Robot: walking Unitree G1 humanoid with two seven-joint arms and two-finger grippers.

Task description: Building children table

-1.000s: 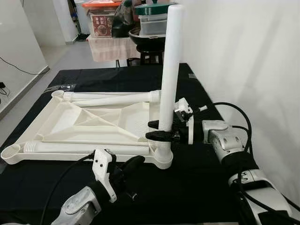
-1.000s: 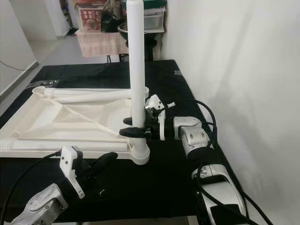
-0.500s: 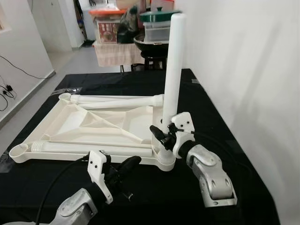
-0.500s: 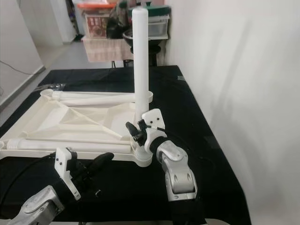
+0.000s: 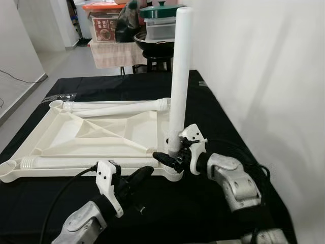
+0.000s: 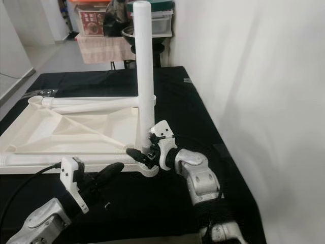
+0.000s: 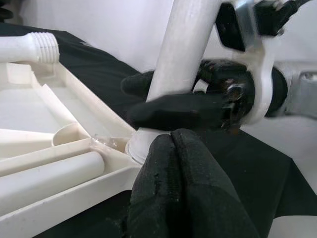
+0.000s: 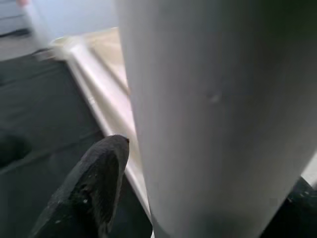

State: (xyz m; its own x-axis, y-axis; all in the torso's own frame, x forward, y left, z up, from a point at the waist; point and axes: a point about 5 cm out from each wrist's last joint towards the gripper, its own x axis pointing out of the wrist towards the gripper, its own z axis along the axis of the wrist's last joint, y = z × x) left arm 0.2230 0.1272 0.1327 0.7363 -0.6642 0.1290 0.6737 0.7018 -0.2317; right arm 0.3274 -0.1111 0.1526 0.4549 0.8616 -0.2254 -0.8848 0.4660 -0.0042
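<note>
The right gripper (image 5: 167, 156) has swung round from the side a second ago and now reaches in low at the foot of the upright table leg (image 5: 179, 81), its black fingers (image 7: 171, 110) straddling the white tube just above the corner socket (image 5: 174, 174) of the upturned tabletop (image 5: 101, 133); they appear to clasp it, though the blurred wrist view leaves contact uncertain. The left gripper (image 5: 141, 174), fingers pressed together and holding nothing, hovers over the black table (image 5: 213, 109) just before that same corner. Three more legs (image 5: 119, 108) lie in the tabletop.

No text, label or number can be read anywhere.
</note>
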